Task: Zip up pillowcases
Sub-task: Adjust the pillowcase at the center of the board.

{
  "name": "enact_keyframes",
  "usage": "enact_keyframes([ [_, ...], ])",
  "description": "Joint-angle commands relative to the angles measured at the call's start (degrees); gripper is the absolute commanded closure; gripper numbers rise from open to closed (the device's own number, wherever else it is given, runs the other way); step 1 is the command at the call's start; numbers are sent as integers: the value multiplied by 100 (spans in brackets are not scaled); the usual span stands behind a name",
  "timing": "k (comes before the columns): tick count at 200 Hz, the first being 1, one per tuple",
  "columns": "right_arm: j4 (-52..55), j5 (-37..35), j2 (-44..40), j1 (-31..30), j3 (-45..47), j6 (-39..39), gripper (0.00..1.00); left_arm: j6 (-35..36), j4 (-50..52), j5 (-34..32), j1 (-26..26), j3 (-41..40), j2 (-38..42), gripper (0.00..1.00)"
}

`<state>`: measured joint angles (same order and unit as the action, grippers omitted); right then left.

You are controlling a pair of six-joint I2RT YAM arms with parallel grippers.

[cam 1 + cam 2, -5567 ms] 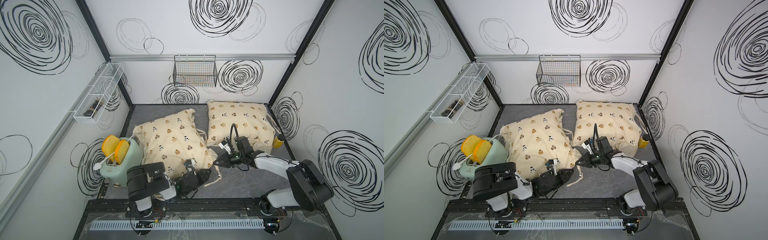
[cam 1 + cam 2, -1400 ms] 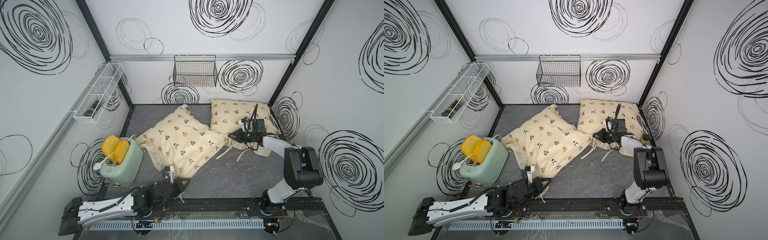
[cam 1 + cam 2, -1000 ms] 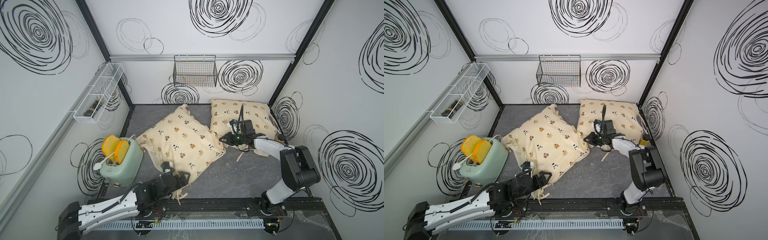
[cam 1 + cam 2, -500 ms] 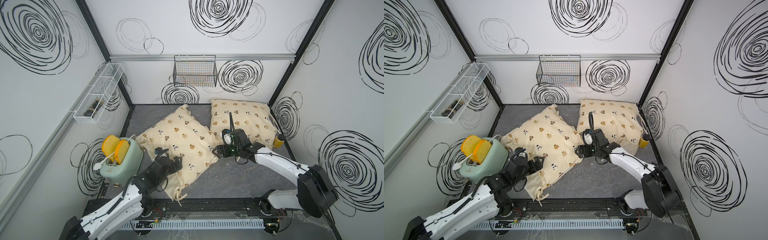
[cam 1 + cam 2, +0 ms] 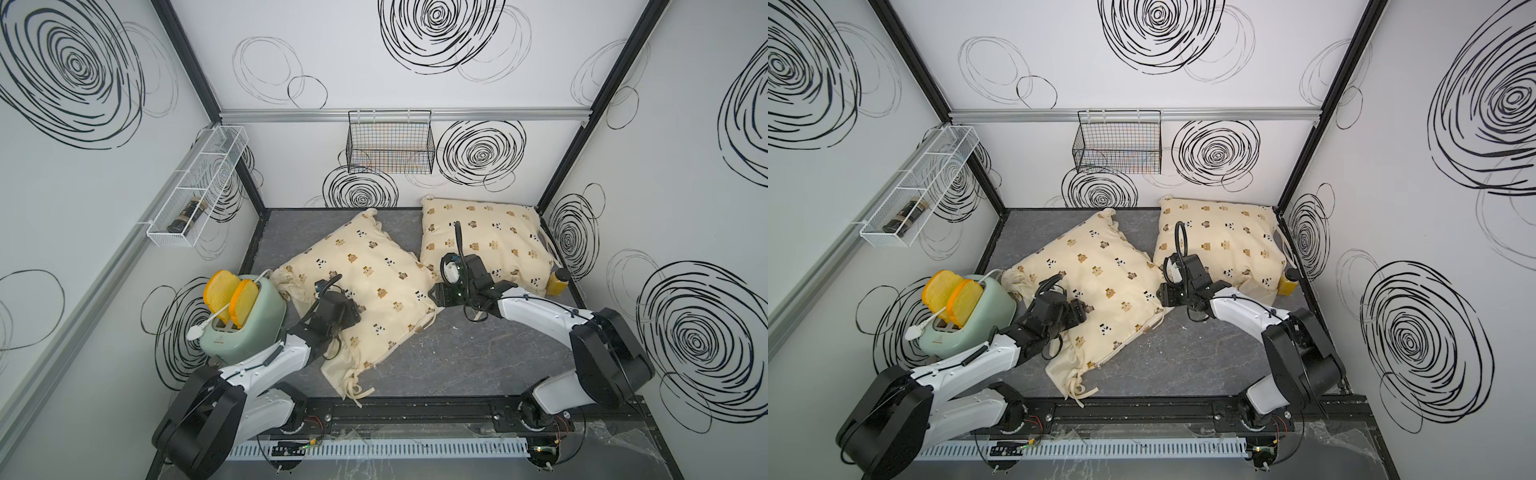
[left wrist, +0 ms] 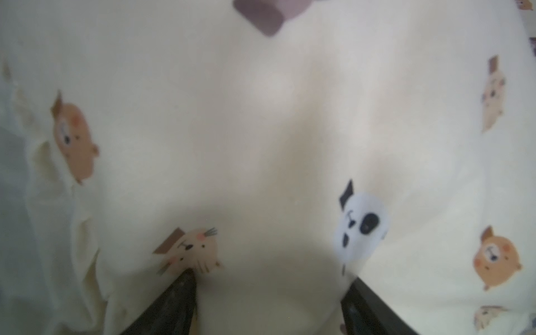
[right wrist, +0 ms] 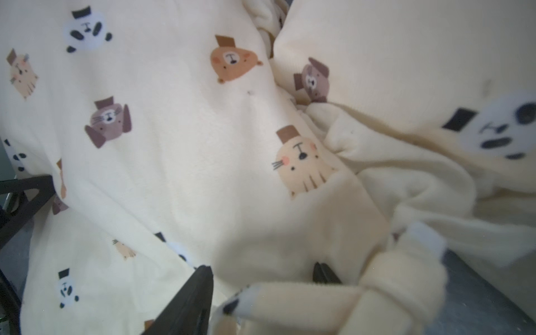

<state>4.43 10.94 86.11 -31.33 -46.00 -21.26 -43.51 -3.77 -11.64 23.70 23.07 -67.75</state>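
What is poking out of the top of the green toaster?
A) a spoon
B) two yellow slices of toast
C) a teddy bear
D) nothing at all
B: two yellow toast slices stand side by side in the slots of the green toaster.

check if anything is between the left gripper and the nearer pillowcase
Nothing visible does. The left gripper is down at the nearer pillowcase, jaws apart, with the printed fabric right at its fingertips in the left wrist view. The toaster stands off to the side of that arm, not in the path.
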Motion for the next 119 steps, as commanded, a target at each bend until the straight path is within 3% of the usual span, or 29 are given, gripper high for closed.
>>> enact_keyframes([
  [1, -419, -76, 257, -76, 258, -207, 40, 421, -539, -164, -294, 382, -397, 20],
  [45, -995, 40, 788, -625, 257, -550, 41, 859, -636, -355, -822, 1054, -1224, 20],
  [81, -1301, 954, 878, -1198, -54, -459, 38, 1067, -549, -504, -1065, 1288, -1263, 21],
  [103, -683, 976, 167, -1237, -189, -258, 24, 1098, -381, -752, -872, 1366, -824, 18],
  [119, -105, 659, -545, -1119, -148, -85, 2, 1273, -63, -998, -621, 1602, -568, 15],
])
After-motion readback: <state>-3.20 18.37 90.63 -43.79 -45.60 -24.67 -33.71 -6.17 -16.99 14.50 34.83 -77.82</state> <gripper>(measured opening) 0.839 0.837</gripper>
